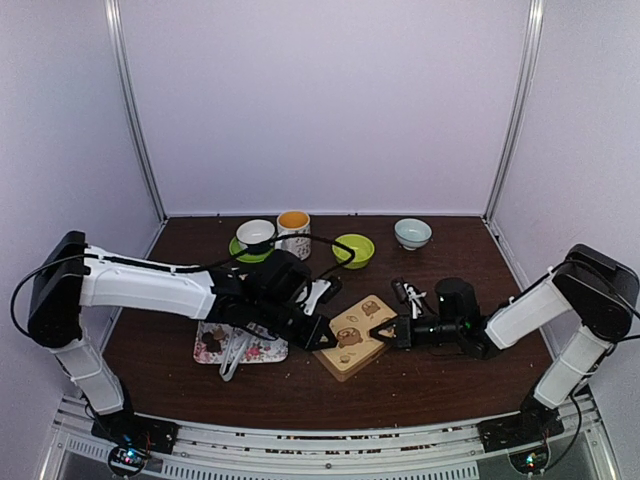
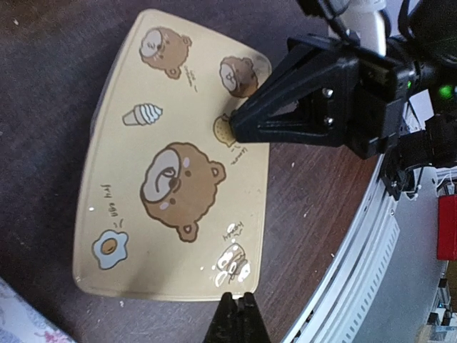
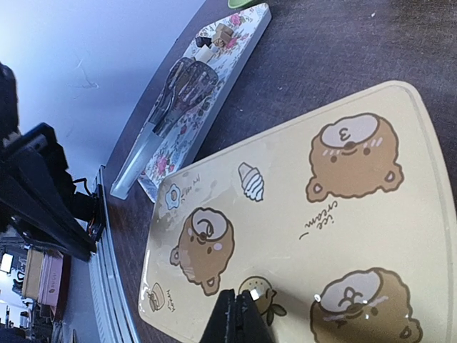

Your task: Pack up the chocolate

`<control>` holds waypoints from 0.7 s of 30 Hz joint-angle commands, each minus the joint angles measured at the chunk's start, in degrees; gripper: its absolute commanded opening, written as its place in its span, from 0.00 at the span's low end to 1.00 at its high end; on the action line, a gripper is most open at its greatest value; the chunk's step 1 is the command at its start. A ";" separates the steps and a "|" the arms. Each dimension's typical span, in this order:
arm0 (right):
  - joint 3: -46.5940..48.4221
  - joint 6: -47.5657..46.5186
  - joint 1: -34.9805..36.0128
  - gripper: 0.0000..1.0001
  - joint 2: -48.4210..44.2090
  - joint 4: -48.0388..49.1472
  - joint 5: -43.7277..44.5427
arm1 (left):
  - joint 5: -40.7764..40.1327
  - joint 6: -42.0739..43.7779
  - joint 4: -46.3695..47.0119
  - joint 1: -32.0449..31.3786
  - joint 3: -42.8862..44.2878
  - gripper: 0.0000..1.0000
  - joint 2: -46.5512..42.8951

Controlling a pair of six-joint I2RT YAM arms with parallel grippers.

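A few small chocolate lumps [image 1: 210, 341] lie at the end of a floral tray [image 1: 262, 352]; the right wrist view shows them as light and dark brown pieces [image 3: 223, 33]. Between the grippers lies a tan tin lid [image 2: 178, 107] printed with bears. My left gripper [image 2: 238, 299] is shut and empty, its tips at the lid's near edge. Facing it from the other side, my right gripper [image 3: 240, 299] is shut and empty too, its tip resting on the lid by a small orange print. In the top view both grippers, left [image 1: 322, 340] and right [image 1: 384, 335], flank the tin.
Plastic tongs [image 3: 171, 93] lie along the floral tray [image 3: 214, 78]. At the back stand a white cup on a green saucer [image 1: 255, 235], a mug [image 1: 293, 232], a green bowl [image 1: 353, 250] and a pale blue bowl [image 1: 412, 232]. A small black camera [image 1: 405, 292] sits on the right gripper.
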 commanded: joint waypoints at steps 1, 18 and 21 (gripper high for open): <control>-1.20 0.12 0.19 0.00 -3.37 -7.20 1.65 | -8.00 2.51 -3.91 0.62 0.67 0.00 -7.28; -3.80 -5.34 0.50 0.00 -27.20 -44.58 17.86 | -25.84 2.14 -13.52 11.96 -13.43 0.05 -32.74; -3.03 -4.41 0.64 0.00 -24.78 -42.40 18.03 | -26.50 3.10 -14.79 13.21 -13.63 0.09 -33.49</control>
